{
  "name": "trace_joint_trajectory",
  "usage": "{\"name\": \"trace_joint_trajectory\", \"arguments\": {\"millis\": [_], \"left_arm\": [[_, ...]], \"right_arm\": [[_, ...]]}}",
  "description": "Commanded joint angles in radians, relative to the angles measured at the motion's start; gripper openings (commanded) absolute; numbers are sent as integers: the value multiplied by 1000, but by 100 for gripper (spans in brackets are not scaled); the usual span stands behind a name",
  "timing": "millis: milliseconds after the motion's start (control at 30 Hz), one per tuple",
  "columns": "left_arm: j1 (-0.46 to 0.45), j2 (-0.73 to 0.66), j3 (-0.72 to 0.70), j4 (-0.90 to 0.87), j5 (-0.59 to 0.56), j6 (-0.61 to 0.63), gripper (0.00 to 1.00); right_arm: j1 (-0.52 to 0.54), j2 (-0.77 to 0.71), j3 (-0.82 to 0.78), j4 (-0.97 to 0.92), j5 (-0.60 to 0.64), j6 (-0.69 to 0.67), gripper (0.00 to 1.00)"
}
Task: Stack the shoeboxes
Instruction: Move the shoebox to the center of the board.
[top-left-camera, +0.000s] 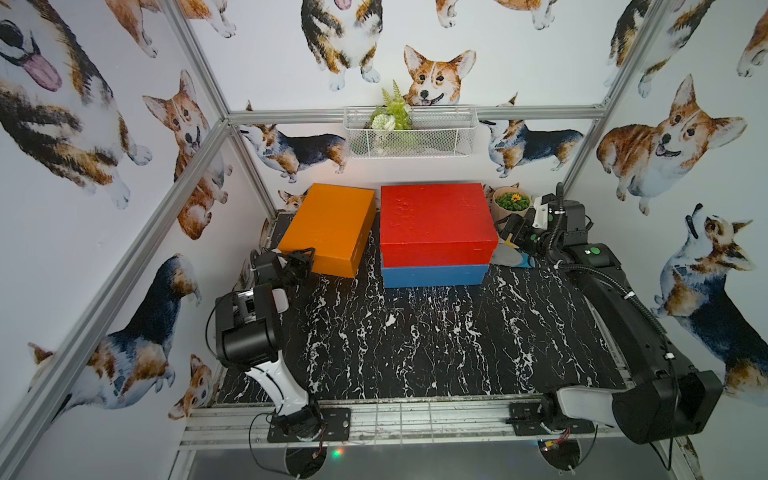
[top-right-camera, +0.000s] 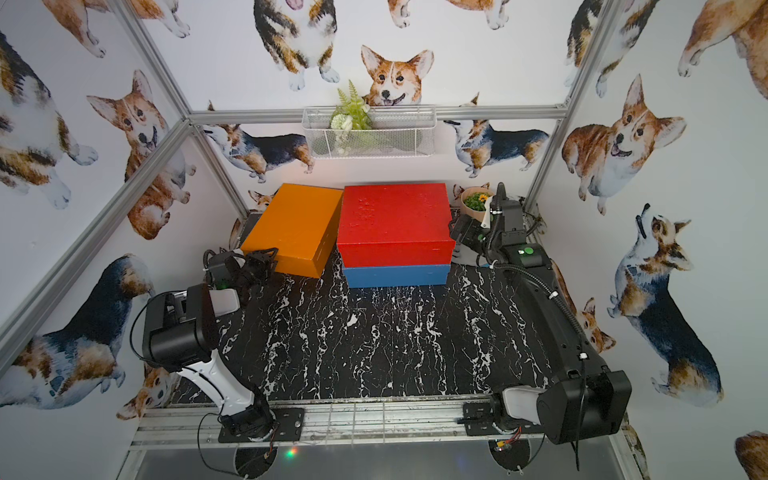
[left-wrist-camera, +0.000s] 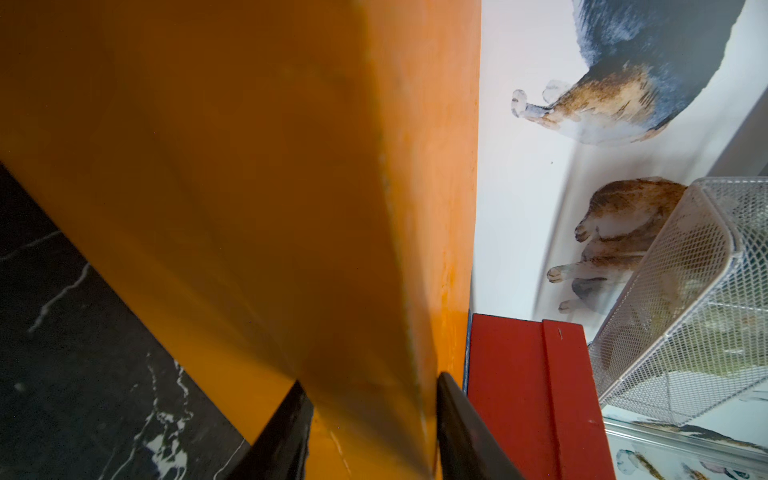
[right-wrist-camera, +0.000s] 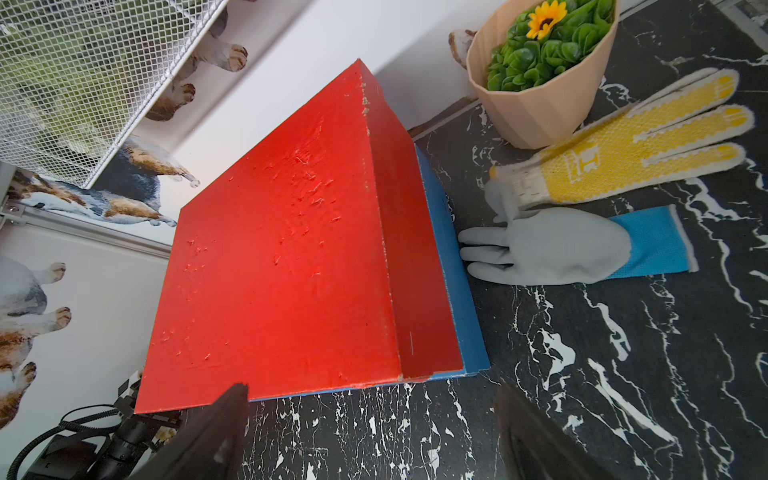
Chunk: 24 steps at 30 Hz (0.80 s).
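On my feed the orange box is a flat matte orange. The red box is bright red, its lid flecked with rough paint. The blue box is plain mid blue. The counter is black marble veined in white. The walls are white, printed with tan, black and white corgis. The basket is white mesh. I see a peach pot of green leaves with one yellow flower. The yellow glove has a white knit with yellow dots, and the grey glove has a blue cuff.
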Motion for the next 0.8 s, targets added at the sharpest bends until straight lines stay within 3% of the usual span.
{"name": "trace_joint_trajectory", "arguments": {"millis": [0, 167, 367, 633, 767], "left_arm": [[3, -16, -20, 31, -28, -1, 39], [2, -79, -92, 41, -48, -34, 39], [7, -289, -255, -78, -73, -38, 39], [16, -701, -448, -485, -114, 41, 40], [25, -899, -496, -702, -131, 69, 43]], "right_arm": [[-1, -2, -1, 16, -6, -5, 93], [0, -9, -1, 13, -6, -5, 93], [-2, -24, -1, 5, -6, -4, 93], [17, -65, -9, -12, -26, 5, 93], [74, -95, -9, -31, 4, 2, 93]]}}
